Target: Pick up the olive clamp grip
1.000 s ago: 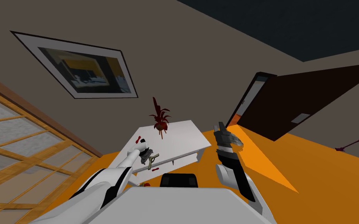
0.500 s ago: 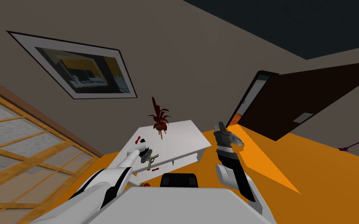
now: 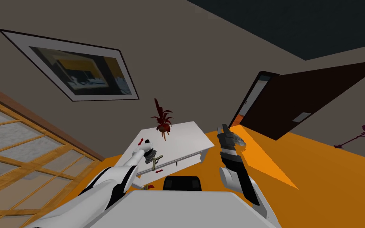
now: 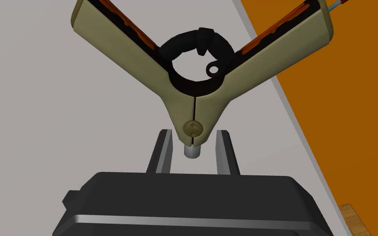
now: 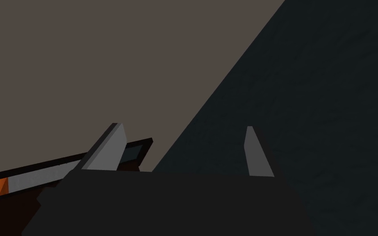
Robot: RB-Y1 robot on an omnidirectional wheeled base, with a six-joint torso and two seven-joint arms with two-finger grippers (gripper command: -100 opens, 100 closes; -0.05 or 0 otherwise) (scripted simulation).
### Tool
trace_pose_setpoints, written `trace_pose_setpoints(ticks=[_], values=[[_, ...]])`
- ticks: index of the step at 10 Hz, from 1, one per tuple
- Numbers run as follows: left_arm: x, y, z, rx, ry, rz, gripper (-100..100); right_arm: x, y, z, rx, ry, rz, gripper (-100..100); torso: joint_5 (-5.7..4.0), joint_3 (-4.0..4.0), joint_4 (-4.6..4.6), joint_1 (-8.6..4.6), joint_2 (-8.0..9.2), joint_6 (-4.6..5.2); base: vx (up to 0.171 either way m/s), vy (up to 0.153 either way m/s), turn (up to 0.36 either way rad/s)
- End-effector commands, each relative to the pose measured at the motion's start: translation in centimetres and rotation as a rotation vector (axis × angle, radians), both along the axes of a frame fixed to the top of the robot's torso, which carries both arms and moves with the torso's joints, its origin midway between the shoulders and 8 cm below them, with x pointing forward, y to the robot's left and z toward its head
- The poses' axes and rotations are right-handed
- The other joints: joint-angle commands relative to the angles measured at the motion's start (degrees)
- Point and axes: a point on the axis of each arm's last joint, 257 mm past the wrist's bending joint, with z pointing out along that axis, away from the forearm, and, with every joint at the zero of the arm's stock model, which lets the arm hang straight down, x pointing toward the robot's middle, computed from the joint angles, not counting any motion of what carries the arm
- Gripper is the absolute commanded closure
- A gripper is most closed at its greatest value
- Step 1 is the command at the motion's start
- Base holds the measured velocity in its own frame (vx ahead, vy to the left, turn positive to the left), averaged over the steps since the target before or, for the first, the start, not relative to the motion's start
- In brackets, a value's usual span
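Olive, hard-looking arms splay out from the left gripper [image 4: 193, 141], whose fingers stand drawn in close on the pivot nose of the olive clamp grip [image 4: 208, 98]. It looks light, rigid and smooth, so held at the nose it may swivel. It lies near the edge of the white table [image 4: 61, 102], above the orange floor [image 4: 348, 82]. The right gripper [image 5: 183, 127] is spread wide and holds nothing.

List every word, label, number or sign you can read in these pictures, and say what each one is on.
No readable text anywhere.
olive clamp grip: the round disc at its pivot bears a faint raised mark, too faint to read.
framed picture on the wall: no lettering to be made out.
door: its grey plate looks blank.
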Motion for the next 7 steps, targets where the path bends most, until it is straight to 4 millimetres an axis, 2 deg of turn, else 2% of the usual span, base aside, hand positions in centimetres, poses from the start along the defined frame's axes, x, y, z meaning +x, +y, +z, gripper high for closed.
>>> trace_pose_setpoints(ticks=[1,3,5,6,7], values=[[1.3,-1.1,0.7,0.002,0.002,0.014,100,0.0,0.0,0.0,0.000,0.000,0.000,0,0.00,0.00,0.00,0.00,0.00,0.00,-0.103,0.096,-0.072],[1.7,-1.6,0.9,0.002,0.002,0.018,100,0.0,0.0,0.0,0.000,0.000,0.000,0,0.00,0.05,0.02,0.01,0.08,-0.01,-0.080,0.075,-0.038],[2.7,-2.6,1.5,0.003,0.003,0.026,100,0.0,0.0,0.0,0.000,0.000,0.000,0,-0.03,-0.05,-0.02,-0.21,-0.10,-0.01,-0.039,0.029,-0.025],[2.3,-2.3,1.2,0.003,0.006,0.022,100,0.0,0.0,0.0,0.000,0.000,0.000,0,-0.03,-0.07,-0.01,-0.23,-0.15,0.02,-0.015,0.015,-0.018],[2.4,-2.3,1.2,0.003,0.004,0.024,0,0.0,0.0,0.0,0.000,0.000,0.000,0,-0.05,-0.11,-0.03,-0.27,-0.21,-0.02,0.000,0.000,0.000]])
